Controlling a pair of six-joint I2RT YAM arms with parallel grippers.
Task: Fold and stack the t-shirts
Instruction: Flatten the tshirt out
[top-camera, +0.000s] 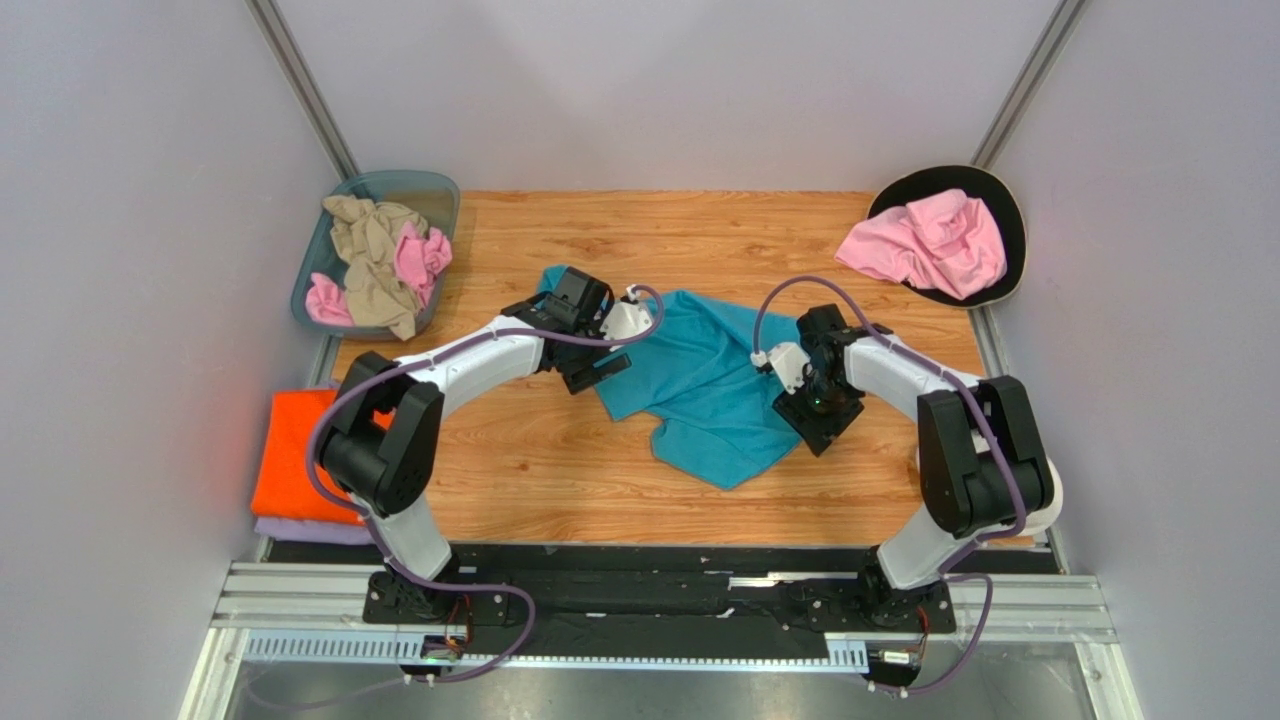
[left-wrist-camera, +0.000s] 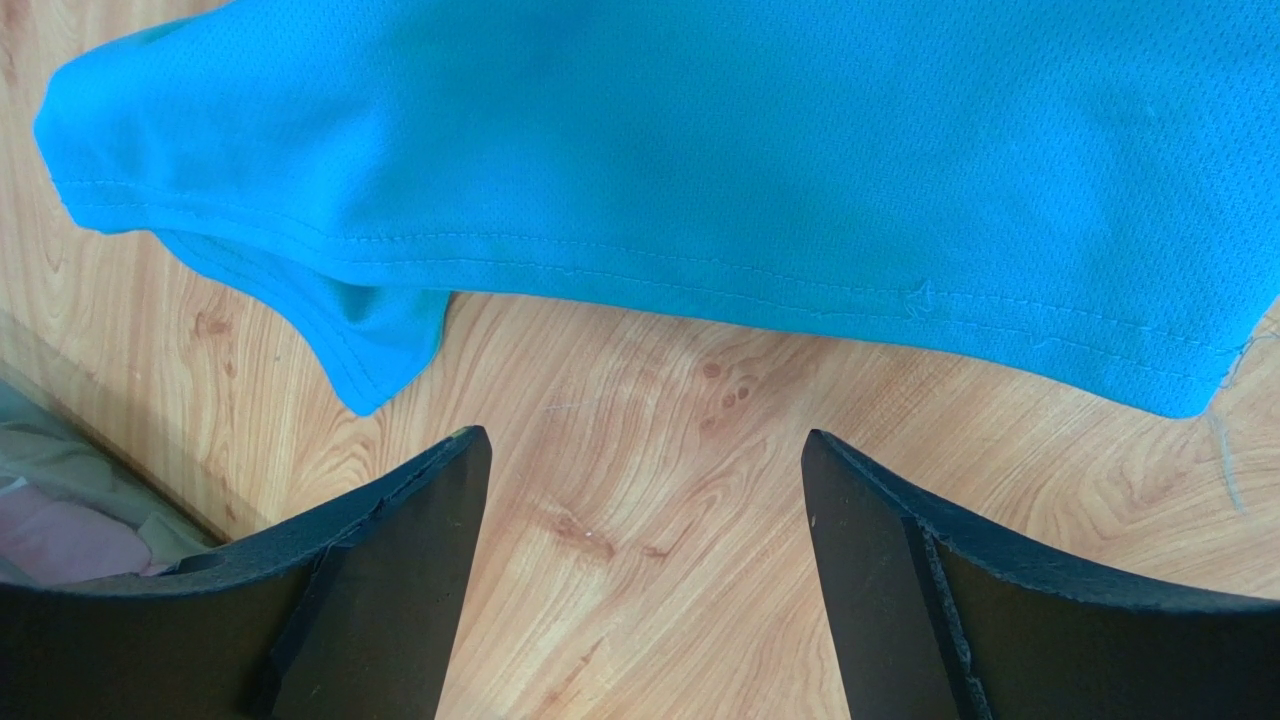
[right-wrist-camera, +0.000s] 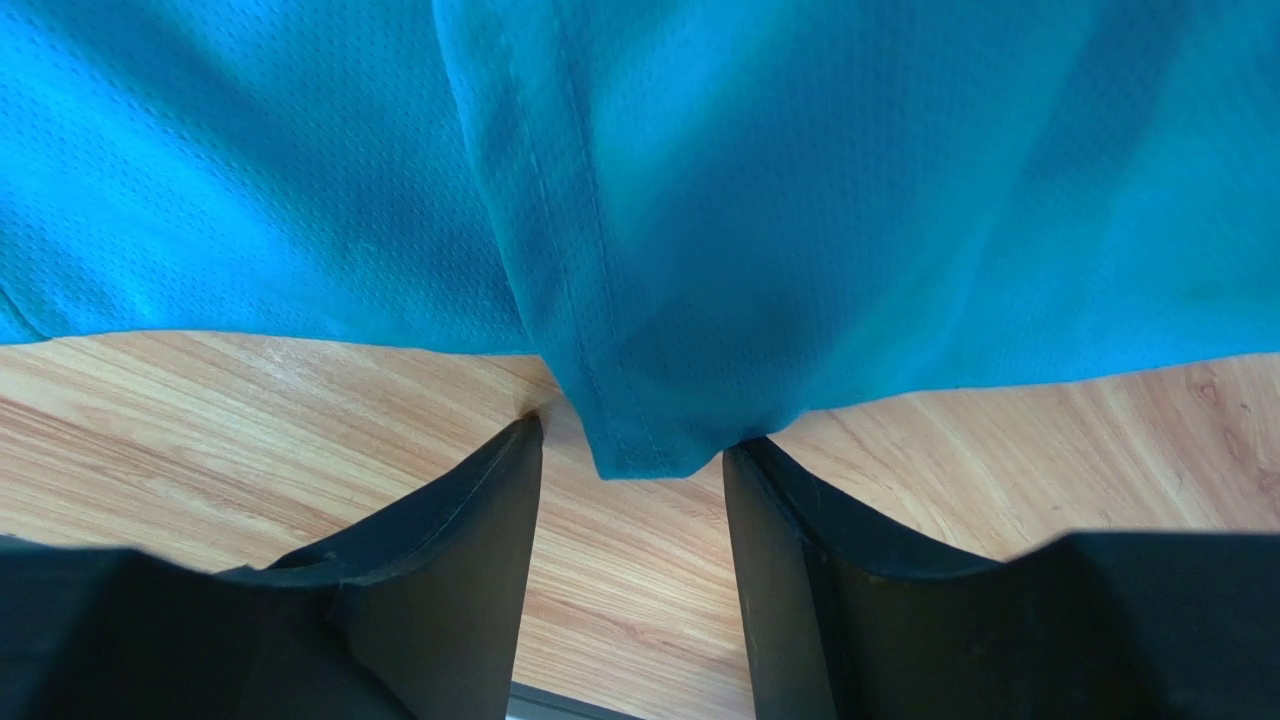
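A teal t-shirt (top-camera: 706, 383) lies crumpled in the middle of the wooden table (top-camera: 541, 473). My left gripper (top-camera: 589, 365) is at its left edge, open and empty; in the left wrist view (left-wrist-camera: 646, 458) the shirt's hem (left-wrist-camera: 631, 278) lies just beyond the fingertips. My right gripper (top-camera: 796, 393) is at the shirt's right edge, open; in the right wrist view (right-wrist-camera: 631, 443) a corner of the teal shirt (right-wrist-camera: 646, 435) hangs between the fingertips, not pinched.
A teal bin (top-camera: 376, 248) at back left holds beige and pink shirts. A pink shirt (top-camera: 924, 240) lies on a black round tray (top-camera: 1010, 210) at back right. A folded orange shirt (top-camera: 293, 450) sits on a lavender one (top-camera: 308, 530) at the left edge.
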